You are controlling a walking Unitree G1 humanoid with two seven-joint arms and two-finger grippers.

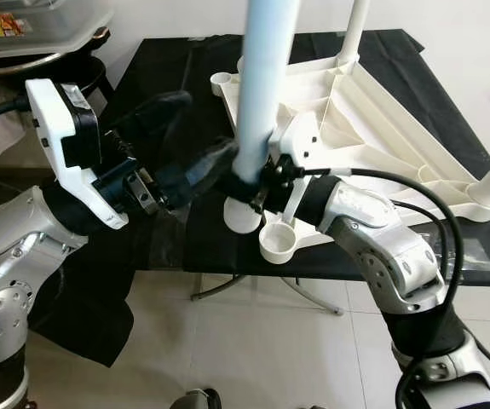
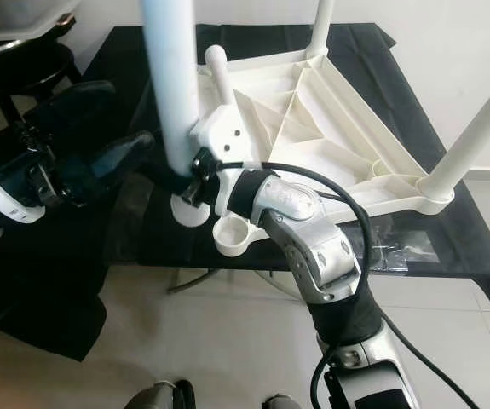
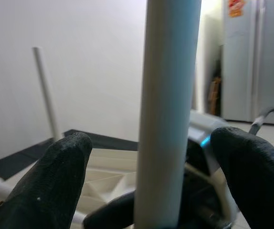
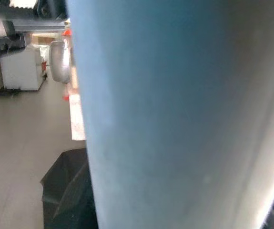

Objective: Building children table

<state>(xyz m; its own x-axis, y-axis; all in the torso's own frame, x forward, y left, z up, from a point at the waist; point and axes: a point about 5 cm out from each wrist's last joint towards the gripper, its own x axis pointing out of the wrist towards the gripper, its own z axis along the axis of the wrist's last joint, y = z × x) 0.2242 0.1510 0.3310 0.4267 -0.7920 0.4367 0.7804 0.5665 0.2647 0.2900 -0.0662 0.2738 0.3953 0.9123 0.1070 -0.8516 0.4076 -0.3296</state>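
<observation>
1. Upturned white tabletop (image 1: 372, 119) lying on a black-draped stand (image 1: 168, 77), ribs up.
2. Pale leg tube (image 1: 266, 77) upright at the tabletop's near corner, above a socket (image 1: 243, 215).
3. Right gripper (image 1: 257, 183) clenched round the tube's base.
4. Left gripper (image 3: 146, 176) released, fingers (image 3: 60, 176) straddling the tube without touching.

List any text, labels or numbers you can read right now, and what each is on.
None can be read.
Red and yellow label on the plastic container: print too small and blurred.
Orange stickers on the grey cabinet: blurred.
White table top and table leg: no markings seen.
</observation>
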